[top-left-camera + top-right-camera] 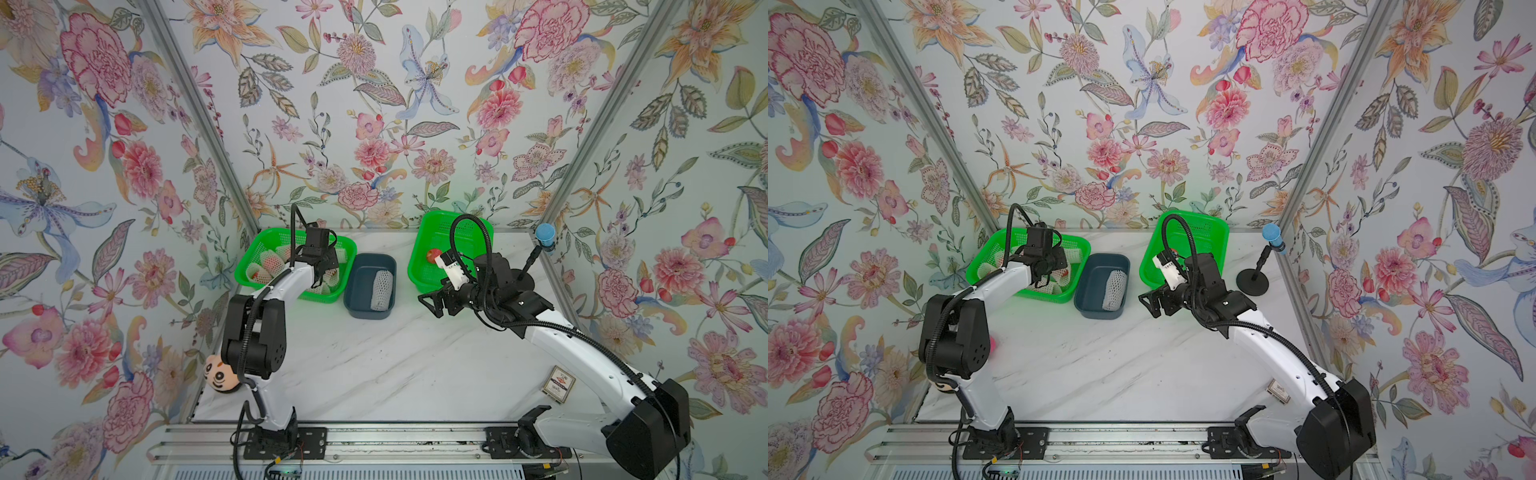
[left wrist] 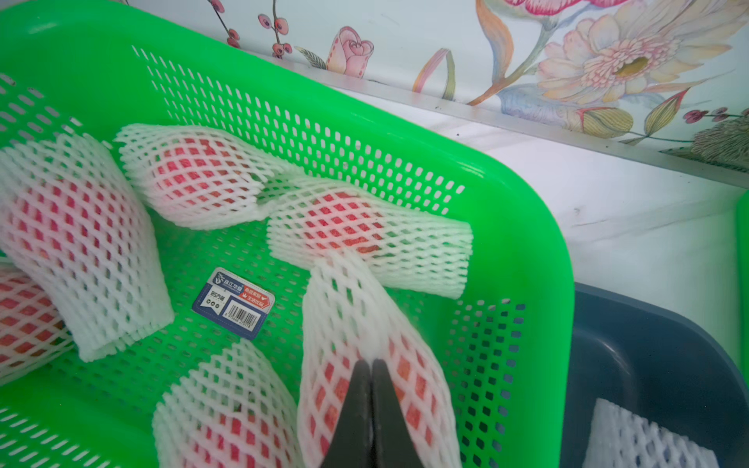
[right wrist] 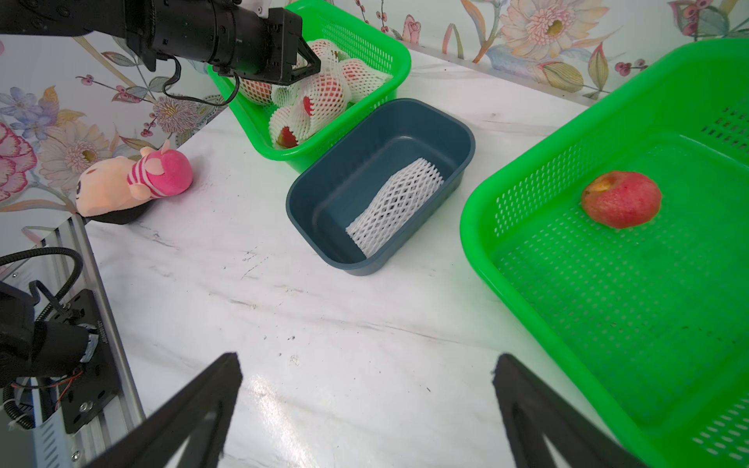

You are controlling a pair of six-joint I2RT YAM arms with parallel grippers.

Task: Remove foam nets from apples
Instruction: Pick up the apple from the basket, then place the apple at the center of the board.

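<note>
Several apples in white foam nets (image 2: 194, 178) lie in the left green basket (image 2: 527, 227). My left gripper (image 2: 371, 363) is inside it, shut on the loose end of the foam net of one red apple (image 2: 409, 385); in both top views the gripper (image 1: 322, 282) reaches down into the basket (image 1: 976, 270). One bare apple (image 3: 621, 198) rests in the right green basket (image 3: 506, 259). An empty foam net (image 3: 395, 206) lies in the dark blue tub (image 3: 316, 194). My right gripper (image 3: 367, 364) hovers open over the marble table with nothing between its fingers.
A pink striped plush toy (image 3: 138, 182) lies at the table's left edge beside the left arm's base. A blue-tipped microphone stand (image 1: 544, 235) is at the back right. A small card box (image 1: 559, 384) sits at the right front. A label (image 2: 235, 302) marks the basket floor.
</note>
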